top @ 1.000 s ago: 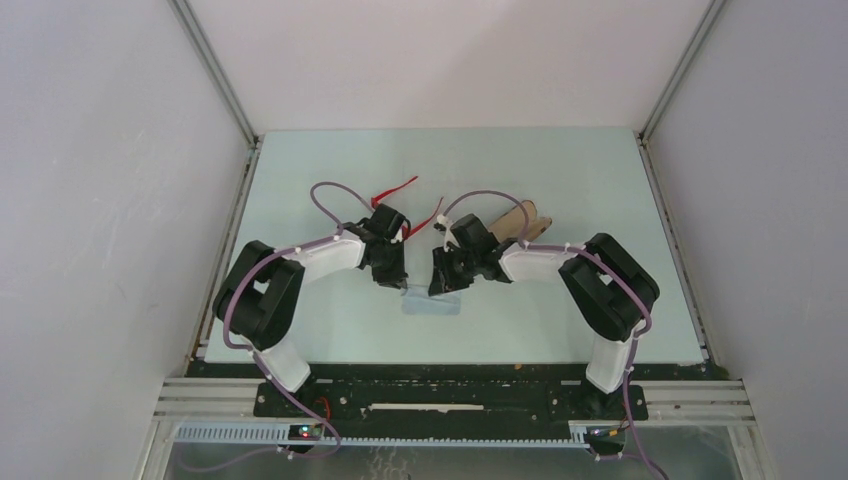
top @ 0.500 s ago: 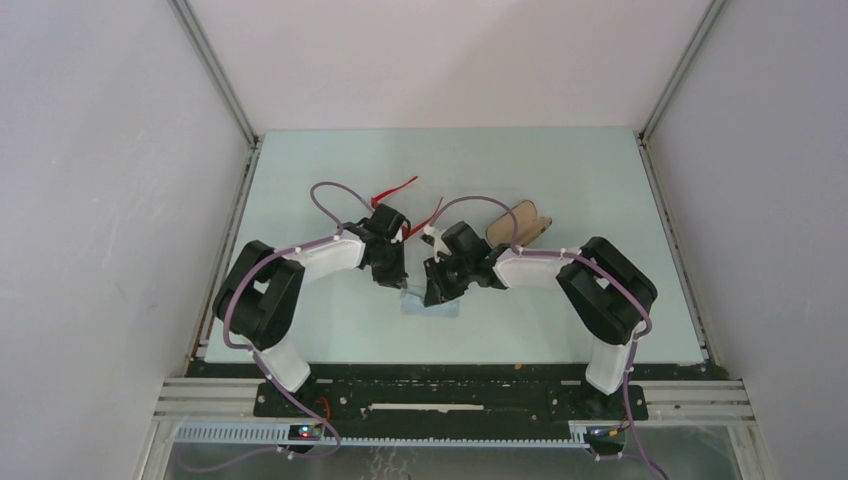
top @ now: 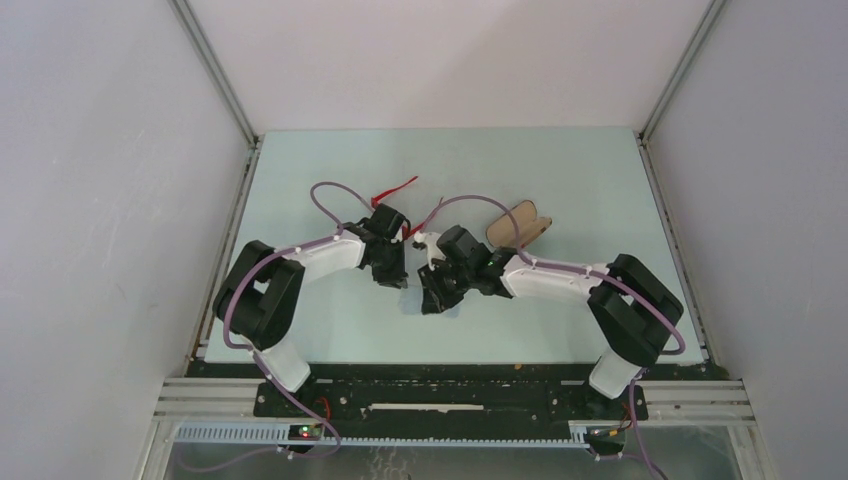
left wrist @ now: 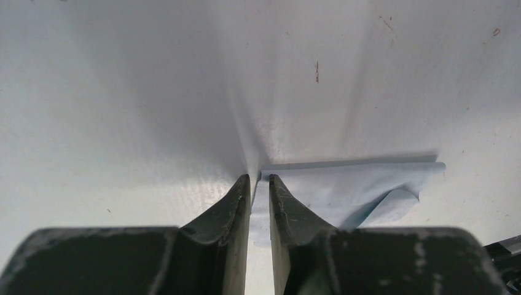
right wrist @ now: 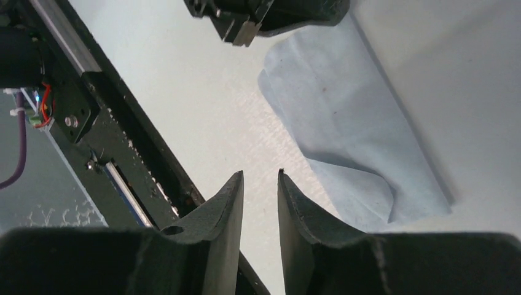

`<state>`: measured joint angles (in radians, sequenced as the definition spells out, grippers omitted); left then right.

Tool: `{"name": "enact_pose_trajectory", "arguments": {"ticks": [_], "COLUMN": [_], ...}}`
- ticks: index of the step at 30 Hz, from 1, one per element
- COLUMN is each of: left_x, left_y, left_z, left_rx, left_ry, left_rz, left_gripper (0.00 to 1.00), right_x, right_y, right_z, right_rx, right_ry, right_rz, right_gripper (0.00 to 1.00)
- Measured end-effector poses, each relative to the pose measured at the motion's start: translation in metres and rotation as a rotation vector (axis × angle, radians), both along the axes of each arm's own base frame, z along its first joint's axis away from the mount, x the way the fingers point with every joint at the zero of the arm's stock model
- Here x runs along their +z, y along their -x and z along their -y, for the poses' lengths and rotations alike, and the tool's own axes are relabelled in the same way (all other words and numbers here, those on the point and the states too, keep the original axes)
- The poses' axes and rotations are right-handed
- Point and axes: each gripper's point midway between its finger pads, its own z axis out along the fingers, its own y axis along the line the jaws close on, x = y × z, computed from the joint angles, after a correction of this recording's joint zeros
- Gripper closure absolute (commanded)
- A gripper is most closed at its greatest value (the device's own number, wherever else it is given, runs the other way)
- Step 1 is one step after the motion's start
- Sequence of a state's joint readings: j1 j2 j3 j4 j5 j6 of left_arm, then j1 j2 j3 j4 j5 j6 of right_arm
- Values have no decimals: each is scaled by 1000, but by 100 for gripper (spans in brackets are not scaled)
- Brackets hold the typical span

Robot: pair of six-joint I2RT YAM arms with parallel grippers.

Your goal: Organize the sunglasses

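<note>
Right arm [top: 560, 280] has lifted a little higher than a second ago, so the right gripper [right wrist: 260, 175] — jaws slightly apart, nothing between them — now hangs beside the curled corner of the blue cloth [right wrist: 344, 110]. Left gripper [left wrist: 259, 178] sits nearly closed at the cloth's edge; can't tell if it's pinching. The sunglasses [top: 396, 187] lie upper-centre of the top view, just behind both wrists — away from the fingertips.

left gripper [left wrist: 258, 179] jaws almost touching | right gripper [right wrist: 260, 175] jaws slightly apart | arms angled inward
</note>
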<state>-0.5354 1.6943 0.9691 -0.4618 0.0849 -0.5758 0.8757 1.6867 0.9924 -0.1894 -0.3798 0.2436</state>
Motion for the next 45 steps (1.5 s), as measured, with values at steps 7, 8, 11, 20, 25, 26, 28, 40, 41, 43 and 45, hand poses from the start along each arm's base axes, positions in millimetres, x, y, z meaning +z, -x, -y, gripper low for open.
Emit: {"name": "enact_pose_trajectory", "arguments": {"ticks": [7,8,11,20,25,26,28,40,41,43,45], "left_x": [4,7,21,38,34,34,34,35,35,35,35], "left_y": [0,1,-1,3,8,8,9,10,10,10,10], "left_z": [0,-1,1,11,16,16,16,18,18,18,19], "left_rx": [0,-1,-2,-36,-54,-55,-57,-63,-63,-63,-63], "left_ry": [3,5,26,84,88,89,89,101,101,101,101], "left_rz": [6,10,41,65,46,45,45,38,38,38,38], "left_gripper": [72,72,71,71,71,71,71,71,71,70,70], "right_x": [-1,-3,-9,-37,-40,-40,-40,-21,-16,-10,-9], "right_y": [-37,-42,-51,-39,-29,-26,-17,1,-2,-8,-14], "right_z": [17,21,27,36,44,47,54,66,64,58,51], "right_rx": [-194,-223,-275,-288,-291,-291,-292,-314,-325,-342,-358], "right_ry": [13,16,28,90,101,104,112,122,107,74,64], "right_rz": [-15,-21,-38,-91,-93,-94,-100,-65,-56,-44,-46], "right_gripper": [66,66,66,67,67,67,67,65,65,65,65]}}
